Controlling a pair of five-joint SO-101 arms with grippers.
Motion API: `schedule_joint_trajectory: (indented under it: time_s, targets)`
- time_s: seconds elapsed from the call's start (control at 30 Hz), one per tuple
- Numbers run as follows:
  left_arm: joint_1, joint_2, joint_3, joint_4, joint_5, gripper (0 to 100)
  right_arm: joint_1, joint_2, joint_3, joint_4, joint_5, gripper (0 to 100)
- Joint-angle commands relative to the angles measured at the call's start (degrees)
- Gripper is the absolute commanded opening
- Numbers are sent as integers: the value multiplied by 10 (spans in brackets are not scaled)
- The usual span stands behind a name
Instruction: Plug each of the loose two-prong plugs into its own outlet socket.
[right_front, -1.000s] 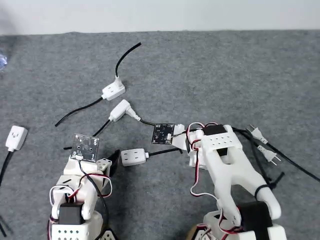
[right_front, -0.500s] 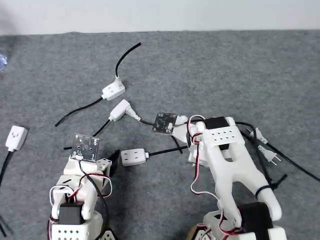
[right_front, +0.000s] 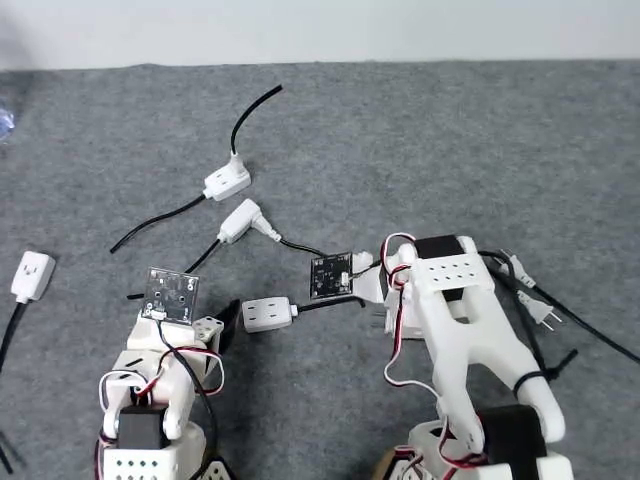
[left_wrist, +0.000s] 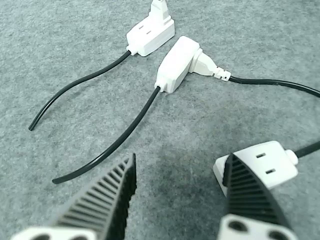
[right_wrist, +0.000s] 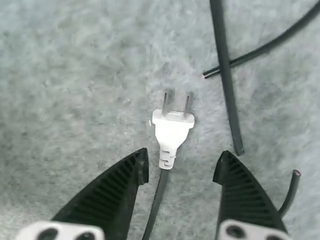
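A white two-prong plug (right_wrist: 172, 120) lies on the grey mat with its prongs pointing away, and my right gripper (right_wrist: 184, 154) stands open just above it, one finger on each side of its cord. My left gripper (left_wrist: 181, 160) is open over bare mat, and a white outlet socket (left_wrist: 258, 165) (right_front: 266, 313) lies right beside one finger (left_wrist: 245, 192). Further off lie a socket (left_wrist: 176, 63) (right_front: 240, 221) with a white plug (left_wrist: 210, 69) joined to its end, and another socket (left_wrist: 150, 36) (right_front: 227, 181). Two loose plugs (right_front: 512, 266) (right_front: 541, 313) rest right of the right arm (right_front: 450, 290).
A fourth socket (right_front: 32, 275) lies at the mat's left edge. Black cords (right_wrist: 225, 75) cross just beyond the plug under my right gripper, and more cords (right_front: 590, 335) trail off to the right. The far right part of the mat (right_front: 430, 140) is bare.
The right arm's wrist swung away from the front edge, then came back nearer and slightly right. The left arm and the sockets have not moved.
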Motion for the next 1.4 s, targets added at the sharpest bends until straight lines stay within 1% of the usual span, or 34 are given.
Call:
schedule_joint_trajectory:
  time_s: [0.0, 0.17, 0.27, 0.43, 0.53, 0.77, 1.17, 1.37]
  targets:
    - [0, -9, -5, -3, -3, 269, 5, -3, -1, 2, 7, 226]
    - [0, -9, -5, -3, -3, 269, 7, 46, 1, -22, 1, 226]
    - [0, -9, -5, -3, -3, 269, 5, 60, 2, -42, -27, 226]
    - [0, -9, -5, -3, -3, 269, -17, 65, 11, -55, -50, 226]
    - [0, -9, -5, -2, -3, 269, -27, 64, 30, -80, -69, 225]
    - [0, -9, -5, -2, -3, 269, -26, 64, 56, -104, -74, 225]
    - [0, -9, -5, -2, -3, 269, -25, 65, 56, -124, -74, 9]
    - [0, -9, -5, -2, -3, 269, -25, 65, 63, -140, -70, 9]
